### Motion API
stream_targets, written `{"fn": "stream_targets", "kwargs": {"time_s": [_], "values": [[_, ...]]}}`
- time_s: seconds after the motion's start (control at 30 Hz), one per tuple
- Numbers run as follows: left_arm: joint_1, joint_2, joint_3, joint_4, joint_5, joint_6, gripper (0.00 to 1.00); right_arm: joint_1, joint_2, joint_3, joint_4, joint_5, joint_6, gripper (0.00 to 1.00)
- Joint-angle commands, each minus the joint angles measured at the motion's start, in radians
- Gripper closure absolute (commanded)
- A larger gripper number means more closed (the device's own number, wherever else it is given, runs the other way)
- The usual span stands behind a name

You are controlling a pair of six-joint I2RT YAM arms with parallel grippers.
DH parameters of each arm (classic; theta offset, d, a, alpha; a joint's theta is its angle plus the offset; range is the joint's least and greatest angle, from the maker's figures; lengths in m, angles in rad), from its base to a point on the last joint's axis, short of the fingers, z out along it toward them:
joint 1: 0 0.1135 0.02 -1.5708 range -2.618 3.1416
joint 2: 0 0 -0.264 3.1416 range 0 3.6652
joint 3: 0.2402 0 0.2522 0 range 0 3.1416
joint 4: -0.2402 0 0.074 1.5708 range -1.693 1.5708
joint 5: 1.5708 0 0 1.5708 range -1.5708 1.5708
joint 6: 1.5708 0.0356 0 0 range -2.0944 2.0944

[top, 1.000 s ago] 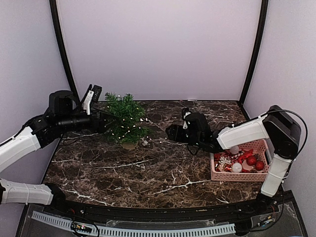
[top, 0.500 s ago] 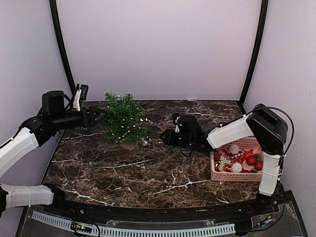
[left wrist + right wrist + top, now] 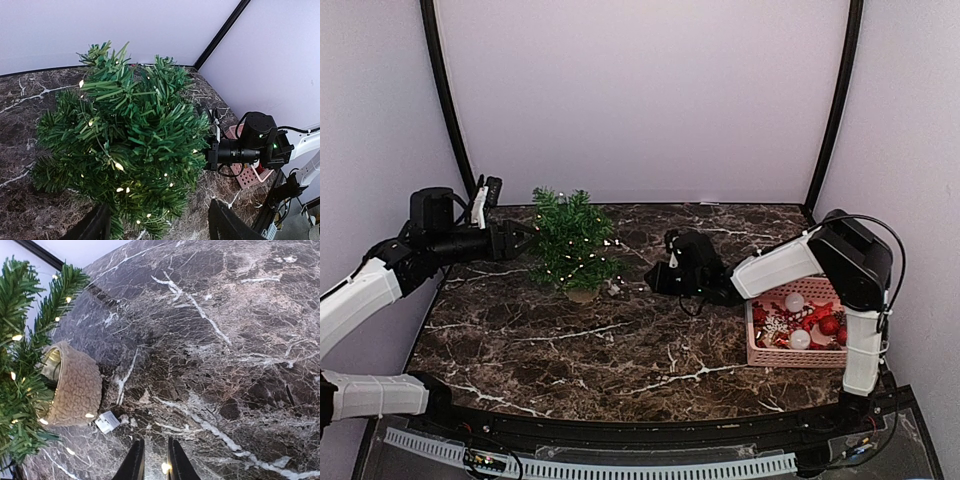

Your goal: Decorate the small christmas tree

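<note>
Pink basket point(image 3: 800, 358) well right of tree point(image 3: 570, 245)

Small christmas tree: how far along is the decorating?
Done: lit light string partly on the small christmas tree. In hand: right pincer closed around a bulb of its trailing end; left pincer open beside the tree. Left: ornaments sit in the pink basket.

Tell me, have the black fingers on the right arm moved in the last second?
Yes. The right arm's black fingers have slid left across the marble, away from the pink plastic basket and closer to the small green christmas tree.
</note>
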Motion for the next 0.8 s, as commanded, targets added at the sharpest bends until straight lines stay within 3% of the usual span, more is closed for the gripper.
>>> {"fn": "stream_targets", "kwargs": {"time_s": [0.0, 0.07, 0.33, 0.77], "values": [[0.008, -0.005, -0.024, -0.02, -0.012, 0.005, 0.31, -0.005, 0.009, 0.016, 0.02, -0.004, 0.006, 0.92], [0.01, -0.01, -0.034, -0.029, -0.026, -0.002, 0.31, -0.005, 0.0, 0.012, 0.027, -0.003, 0.007, 1.0], [0.018, -0.016, -0.11, -0.053, -0.103, -0.072, 0.24, -0.01, -0.02, 0.094, -0.025, 0.078, -0.065, 1.0], [0.02, 0.044, -0.19, 0.047, -0.018, -0.141, 0.22, -0.01, 0.08, 0.321, -0.063, 0.059, -0.139, 1.0]]}}
